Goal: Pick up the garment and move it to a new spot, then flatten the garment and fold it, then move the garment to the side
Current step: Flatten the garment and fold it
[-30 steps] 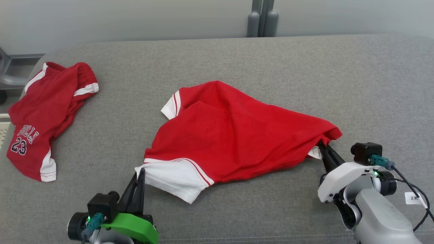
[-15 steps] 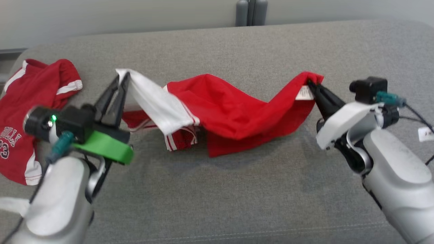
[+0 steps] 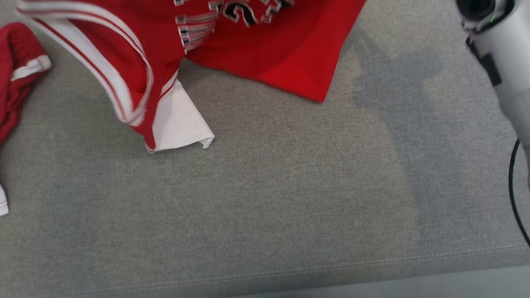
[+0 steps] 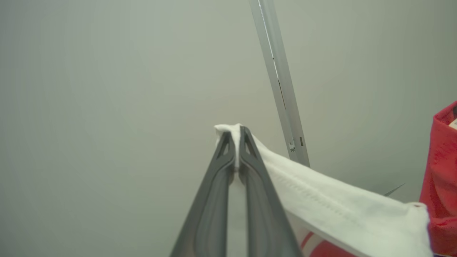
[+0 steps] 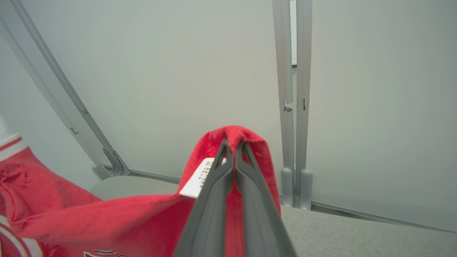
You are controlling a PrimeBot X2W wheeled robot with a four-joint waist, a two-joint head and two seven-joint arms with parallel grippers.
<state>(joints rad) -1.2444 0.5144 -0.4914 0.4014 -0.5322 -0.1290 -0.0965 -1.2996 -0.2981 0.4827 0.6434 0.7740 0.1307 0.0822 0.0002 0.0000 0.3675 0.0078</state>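
The red garment with white trim and printed lettering hangs from above, its lower edge and a white panel trailing on the grey cushion. In the left wrist view my left gripper is shut on the garment's white corner, held up before a pale wall. In the right wrist view my right gripper is shut on a red edge of the garment beside its white label. In the head view my right forearm rises at the upper right.
A second red garment with white trim lies at the cushion's left edge. The cushion's front seam runs along the bottom. A black cable hangs at the right. Metal wall posts stand behind the cushion.
Both grippers have lifted the garment high, out of the top of the head view, spreading it so its lettering faces me. The head camera has tilted down.
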